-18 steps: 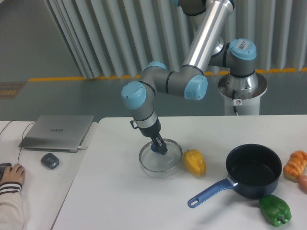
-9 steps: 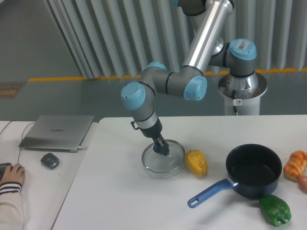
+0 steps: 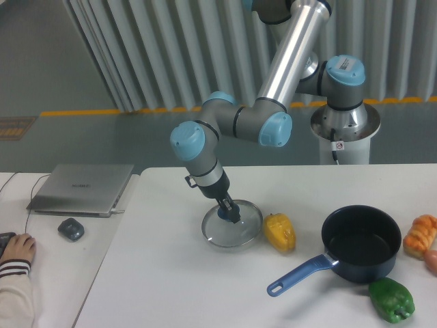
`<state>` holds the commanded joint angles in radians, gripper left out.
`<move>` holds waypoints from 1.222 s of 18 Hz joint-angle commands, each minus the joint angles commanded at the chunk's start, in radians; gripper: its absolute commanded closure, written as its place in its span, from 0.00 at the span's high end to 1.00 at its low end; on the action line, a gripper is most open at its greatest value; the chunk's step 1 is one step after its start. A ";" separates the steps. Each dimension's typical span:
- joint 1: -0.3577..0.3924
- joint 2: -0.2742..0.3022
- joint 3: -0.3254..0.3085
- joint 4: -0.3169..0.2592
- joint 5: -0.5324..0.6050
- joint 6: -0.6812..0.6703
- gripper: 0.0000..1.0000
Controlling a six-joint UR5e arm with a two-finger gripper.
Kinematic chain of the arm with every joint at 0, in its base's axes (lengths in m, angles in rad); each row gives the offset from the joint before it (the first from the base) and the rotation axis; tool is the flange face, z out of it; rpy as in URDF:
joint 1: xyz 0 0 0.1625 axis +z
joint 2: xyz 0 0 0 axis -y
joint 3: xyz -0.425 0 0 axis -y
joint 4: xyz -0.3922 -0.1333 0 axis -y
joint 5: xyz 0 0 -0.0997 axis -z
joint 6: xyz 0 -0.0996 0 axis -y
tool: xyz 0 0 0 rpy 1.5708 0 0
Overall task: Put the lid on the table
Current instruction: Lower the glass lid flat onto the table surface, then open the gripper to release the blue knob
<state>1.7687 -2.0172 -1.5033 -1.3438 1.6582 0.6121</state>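
Leftmost on a separate small desk lie a laptop (image 3: 82, 188), a mouse (image 3: 71, 229) and a person's hand (image 3: 15, 247); none of these belong to the task. Next, on the white bench (image 3: 177, 287), comes the lid (image 3: 232, 226): a round clear glass disc with a thin metal rim and a blue knob at its centre. It appears to sit low on the bench or just above it, slightly tilted; contact with the surface cannot be confirmed from this view.

Handling judgement: glass makes the lid rigid, fairly heavy for its size, smooth and breakable. The rim and pane give poor purchase. The knob is the proper place to take hold, and the lid should be set down gently and flat.

The jaws (image 3: 229, 213) reach down onto the knob and appear closed around it; the exact gap is too small to read.

Further right lie a yellow pepper (image 3: 278, 231) just beside the lid, a blue-handled saucepan (image 3: 360, 243), a green pepper (image 3: 392, 298) and an orange item (image 3: 420, 236).
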 joint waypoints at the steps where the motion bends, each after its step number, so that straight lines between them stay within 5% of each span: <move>1: 0.000 -0.002 0.000 0.000 0.000 -0.002 0.53; 4: -0.003 -0.005 0.000 0.002 0.003 -0.005 0.54; 5: -0.003 -0.005 0.000 0.002 0.003 -0.005 0.62; 14: -0.009 -0.008 -0.002 0.002 0.018 -0.006 0.65; 18: -0.009 -0.005 0.000 0.003 0.017 -0.003 0.77; 19: -0.009 0.000 0.003 0.005 0.015 0.005 0.97; 22: -0.005 0.021 0.005 0.057 0.015 0.015 1.00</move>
<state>1.7640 -1.9958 -1.4987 -1.2872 1.6736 0.6273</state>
